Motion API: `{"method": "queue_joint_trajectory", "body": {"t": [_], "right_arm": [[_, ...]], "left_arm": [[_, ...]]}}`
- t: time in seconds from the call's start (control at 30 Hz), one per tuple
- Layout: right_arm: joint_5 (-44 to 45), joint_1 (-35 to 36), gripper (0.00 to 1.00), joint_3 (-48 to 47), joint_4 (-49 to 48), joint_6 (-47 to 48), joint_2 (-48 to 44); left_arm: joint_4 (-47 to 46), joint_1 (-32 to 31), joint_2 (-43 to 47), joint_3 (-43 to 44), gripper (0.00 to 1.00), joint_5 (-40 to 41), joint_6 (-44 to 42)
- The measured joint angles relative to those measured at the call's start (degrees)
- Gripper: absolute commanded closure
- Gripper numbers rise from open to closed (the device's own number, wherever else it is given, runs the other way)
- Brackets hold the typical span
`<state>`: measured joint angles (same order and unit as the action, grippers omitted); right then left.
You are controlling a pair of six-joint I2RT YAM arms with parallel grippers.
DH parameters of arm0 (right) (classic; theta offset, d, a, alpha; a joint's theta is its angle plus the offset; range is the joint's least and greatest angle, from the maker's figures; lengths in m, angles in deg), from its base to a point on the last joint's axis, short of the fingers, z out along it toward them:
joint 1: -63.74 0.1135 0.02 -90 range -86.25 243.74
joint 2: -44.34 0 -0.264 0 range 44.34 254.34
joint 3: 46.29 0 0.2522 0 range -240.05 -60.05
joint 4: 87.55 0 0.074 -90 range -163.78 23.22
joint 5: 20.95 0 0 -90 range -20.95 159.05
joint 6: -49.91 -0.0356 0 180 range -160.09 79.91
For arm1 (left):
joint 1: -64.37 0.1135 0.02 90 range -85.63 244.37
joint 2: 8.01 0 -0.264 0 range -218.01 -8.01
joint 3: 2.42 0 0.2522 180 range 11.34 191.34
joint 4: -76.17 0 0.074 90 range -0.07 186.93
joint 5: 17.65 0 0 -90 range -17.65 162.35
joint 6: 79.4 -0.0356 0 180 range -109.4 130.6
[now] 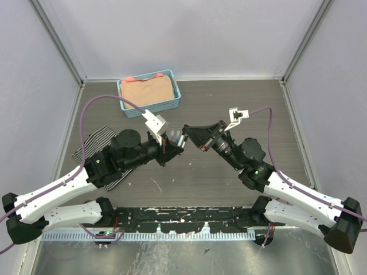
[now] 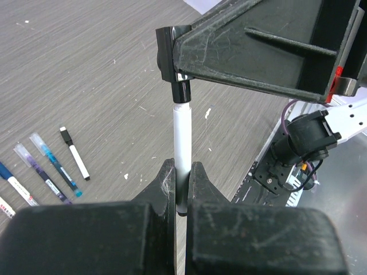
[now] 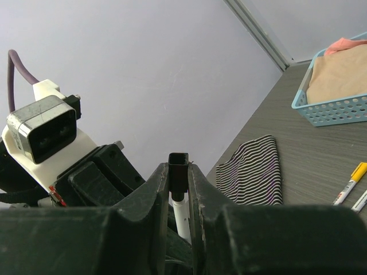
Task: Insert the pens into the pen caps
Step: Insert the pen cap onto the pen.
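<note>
Above the dark grey wood-grain table [image 1: 229, 103], left gripper [image 2: 182, 175] is clamped on thin white pen [image 2: 182, 137] — both fingers pressed to the barrel, pen sticking out past the fingertips; right gripper [image 3: 179, 172] is clamped on short black tube cap [image 3: 178, 163], cap squeezed between its two dark fingers; pen's far end meets the cap's mouth, touching and in line; cannot tell how deep the pen sits inside; top view has both grippers nose to nose over the table's middle, off the surface, pen and cap too small to make out there; more pens lie flat on the table in the left wrist view, side by side and roughly parallel — white pen with black cap [image 2: 74, 153], pen with light-blue clear cap [image 2: 55, 165], pen with purple clear cap [image 2: 39, 171], pen with dark blue cap [image 2: 11, 182] cut by the frame edge; right wrist view shows yellow-capped pen [image 3: 351, 182] flat on the table at the right edge; black-and-white striped cloth [image 3: 255, 172] lies flat, partly under the left arm in top view; light blue plastic basket [image 1: 155, 107] holding peach-coloured cloth [image 1: 148, 90] sits near the table's far edge, well apart from the grippers.
</note>
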<state>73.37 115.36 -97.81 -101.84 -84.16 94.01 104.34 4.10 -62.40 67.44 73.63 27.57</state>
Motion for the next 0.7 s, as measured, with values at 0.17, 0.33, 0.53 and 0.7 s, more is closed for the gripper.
{"method": "queue_joint_trajectory", "body": {"t": [0.17,0.33,0.53,0.7], "right_arm": [[-0.3,0.3,1.0,0.0,-0.6,0.5,0.6],[0.7,1.4,1.0,0.1,-0.8,1.9,0.6],[3.7,3.5,1.0,0.2,-1.1,4.3,0.6],[5.8,5.1,1.0,0.9,-2.4,5.4,0.7]], "left_arm": [[0.1,0.0,0.0,0.0,1.0,0.8,0.0],[0.3,0.0,0.0,0.1,1.0,1.1,0.1],[1.9,0.0,-0.1,1.0,1.0,1.4,0.3],[2.8,-0.1,-0.1,1.5,1.0,1.5,0.9]]}}
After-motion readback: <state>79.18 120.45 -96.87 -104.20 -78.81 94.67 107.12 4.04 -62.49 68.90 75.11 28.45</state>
